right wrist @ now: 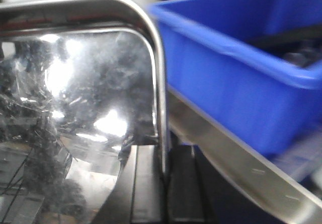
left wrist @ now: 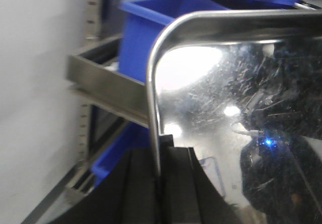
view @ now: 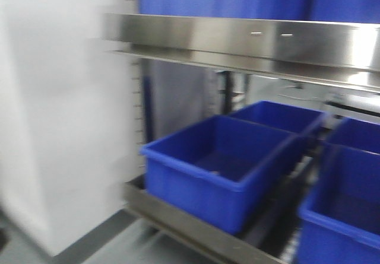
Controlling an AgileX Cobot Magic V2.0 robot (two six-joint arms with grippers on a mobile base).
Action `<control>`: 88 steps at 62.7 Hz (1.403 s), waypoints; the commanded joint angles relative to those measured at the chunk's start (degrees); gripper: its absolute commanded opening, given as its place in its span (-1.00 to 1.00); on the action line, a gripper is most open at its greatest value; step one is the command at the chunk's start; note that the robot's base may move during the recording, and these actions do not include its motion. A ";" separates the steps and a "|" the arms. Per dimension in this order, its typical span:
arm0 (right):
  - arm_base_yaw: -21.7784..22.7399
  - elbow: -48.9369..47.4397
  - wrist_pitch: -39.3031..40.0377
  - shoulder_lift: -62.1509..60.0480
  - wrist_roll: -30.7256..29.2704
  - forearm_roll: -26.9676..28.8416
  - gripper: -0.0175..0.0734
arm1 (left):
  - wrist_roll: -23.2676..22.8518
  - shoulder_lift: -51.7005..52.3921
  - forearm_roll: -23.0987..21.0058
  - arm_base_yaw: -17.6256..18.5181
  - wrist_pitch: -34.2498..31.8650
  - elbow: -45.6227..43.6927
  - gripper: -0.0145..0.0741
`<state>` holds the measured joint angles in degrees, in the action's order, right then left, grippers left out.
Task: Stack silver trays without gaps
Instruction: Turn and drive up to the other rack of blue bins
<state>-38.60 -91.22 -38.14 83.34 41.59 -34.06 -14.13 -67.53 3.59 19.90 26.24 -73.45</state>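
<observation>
The left gripper [left wrist: 160, 158] is pinched onto the rolled rim of the silver tray [left wrist: 226, 98], with the pan spreading toward 2 o'clock. The right gripper [right wrist: 163, 158] clamps a rim likewise, pan toward 10 o'clock. No second tray is visible. Each hold is only a thin edge pinch, so uneven pull from the 2 arms could twist the tray or let it slip. Its corner sits near the steel shelf rail [left wrist: 105, 83] and blue bin [left wrist: 151, 12] and could snag there.
</observation>
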 commanded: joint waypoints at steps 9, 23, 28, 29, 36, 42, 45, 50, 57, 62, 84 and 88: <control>-0.11 -0.61 4.32 -0.67 0.38 -0.30 -0.79 | 0.17 0.29 -1.28 0.64 -1.84 -0.52 -0.71; -0.11 -0.61 4.32 -0.67 0.38 -0.30 -0.79 | 0.17 0.29 -1.28 0.64 -1.84 -0.52 -0.71; -0.11 -0.61 4.32 -0.67 0.38 -0.30 -0.79 | 0.17 0.29 -1.28 0.64 -1.84 -0.52 -0.71; -0.11 -0.61 4.32 -0.67 0.38 -0.30 -0.79 | 0.17 0.29 -1.28 0.64 -1.84 -0.52 -0.71; -0.11 -0.61 4.32 -0.67 0.38 -0.30 -0.79 | 0.17 0.29 -1.28 0.64 -1.84 -0.52 -0.71; -0.11 -0.61 4.32 -0.67 0.38 -0.30 -0.79 | 0.17 0.29 -1.28 0.64 -1.84 -0.52 -0.71; -0.11 -0.61 4.32 -0.67 0.38 -0.30 -0.79 | 0.17 0.29 -1.28 0.64 -1.84 -0.52 -0.71; -0.11 -0.61 4.32 -0.67 0.38 -0.30 -0.79 | 0.17 0.29 -1.28 0.64 -1.84 -0.52 -0.71; -0.11 -0.61 4.32 -0.67 0.38 -0.30 -0.79 | 0.17 0.29 -1.28 0.64 -1.84 -0.52 -0.71; -0.11 -0.61 4.32 -0.67 0.38 -0.30 -0.79 | 0.17 0.29 -1.28 0.64 -1.84 -0.52 -0.71; -0.11 -0.61 4.32 -0.67 0.38 -0.30 -0.79 | 0.17 0.29 -1.28 0.64 -1.84 -0.52 -0.71; -0.11 -0.61 4.32 -0.67 0.38 -0.30 -0.79 | 0.17 0.29 -1.28 0.64 -1.84 -0.52 -0.71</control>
<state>-38.60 -91.22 -38.14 83.34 41.59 -34.06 -14.13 -67.53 3.59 19.90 26.24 -73.45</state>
